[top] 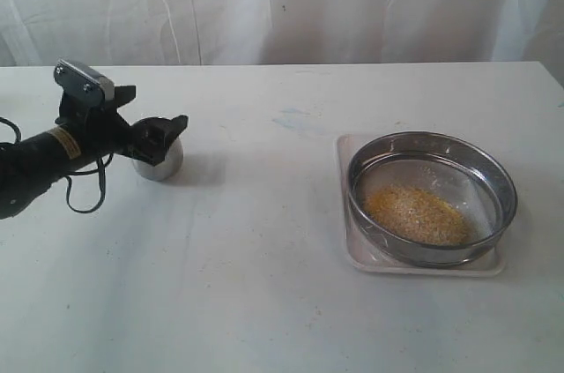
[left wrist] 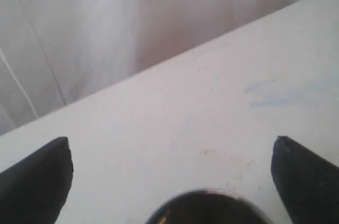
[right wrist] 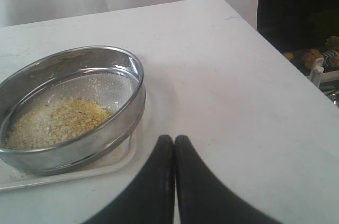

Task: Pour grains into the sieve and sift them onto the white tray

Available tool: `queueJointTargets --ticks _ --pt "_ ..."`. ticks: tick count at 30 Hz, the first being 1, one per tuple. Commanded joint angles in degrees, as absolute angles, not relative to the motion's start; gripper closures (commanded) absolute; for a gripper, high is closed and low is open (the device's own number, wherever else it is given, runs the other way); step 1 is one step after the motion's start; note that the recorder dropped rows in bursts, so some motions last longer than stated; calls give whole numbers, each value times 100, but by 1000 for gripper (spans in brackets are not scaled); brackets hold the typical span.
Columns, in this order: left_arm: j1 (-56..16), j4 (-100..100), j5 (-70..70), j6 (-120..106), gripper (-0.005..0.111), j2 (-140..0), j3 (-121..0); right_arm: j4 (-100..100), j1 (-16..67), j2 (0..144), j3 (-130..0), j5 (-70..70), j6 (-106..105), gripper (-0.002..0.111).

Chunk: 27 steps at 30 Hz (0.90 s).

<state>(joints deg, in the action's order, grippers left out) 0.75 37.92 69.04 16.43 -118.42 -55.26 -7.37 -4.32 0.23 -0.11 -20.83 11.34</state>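
Observation:
The sieve (top: 432, 154) rests on the white tray (top: 354, 257) at the right of the table, with a heap of yellow and pale grains (top: 419, 212) on its mesh. The small steel cup (top: 159, 164) stands on the table at the left. My left gripper (top: 166, 133) is open right over the cup; in the left wrist view its fingers (left wrist: 37, 181) stand wide apart with the cup's rim (left wrist: 209, 207) low between them. My right gripper (right wrist: 174, 139) is shut and empty, just beside the tray's corner (right wrist: 63, 173) and the sieve (right wrist: 79, 144). The exterior view does not show it.
A white curtain (top: 282, 3) hangs behind the table. The table's right edge (right wrist: 265, 30) drops off to a dark area with clutter. A black cable loop (top: 86, 195) hangs under my left arm.

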Motion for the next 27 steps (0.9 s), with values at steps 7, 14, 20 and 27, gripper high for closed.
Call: queueJointTargets --ticks 7,14,20,27 --pt "100 5230 6996 1729 2 -10261 -5539 -754 -459 0 0 -2013 1139 108" --pt "100 3664 3182 2881 7 -8154 -5551 -754 -459 0 0 -2013 1139 108" --pt "465 2146 -933 355 78 -7023 -5810 -754 -459 0 0 -2013 1139 108" --pt "684 2053 -1806 1725 106 -6292 -5274 -754 -459 0 0 -2013 1139 108"
